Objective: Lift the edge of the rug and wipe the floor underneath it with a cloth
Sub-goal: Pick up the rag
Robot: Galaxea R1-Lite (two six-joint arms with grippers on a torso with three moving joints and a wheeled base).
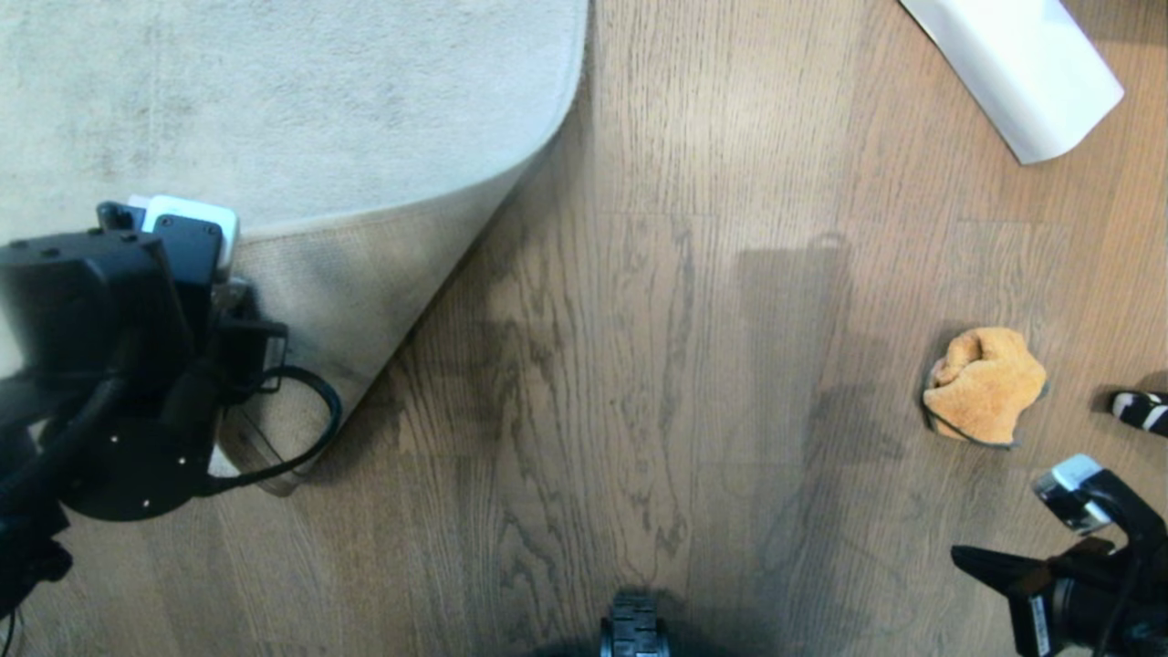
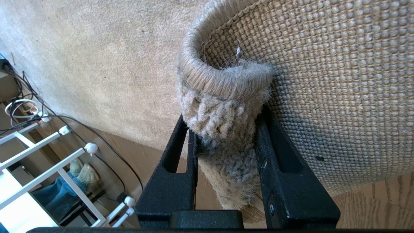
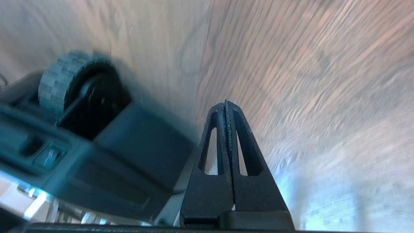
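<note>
Left hand [image 2: 226, 142]: clamped on the rug edge [image 2: 223, 97], pale pile bunched between both black fingers [image 2: 174, 168]; at the left of the head view.
Rug edge: corner folded up and back off the floor [image 1: 639, 365], tan woven backing [image 1: 365, 274] turned outward.
Right hand [image 3: 225, 106]: fingers pressed fully together, nothing between them; low over bare floor at the lower right of the head view, near the robot's base wheel [image 3: 64, 84].
Cloth [image 1: 985, 385]: orange-tan, crumpled on the floor at the right, well apart from the rug, near the right hand but not touched.
White roll [image 1: 1022, 64]: on the floor, far right corner.
</note>
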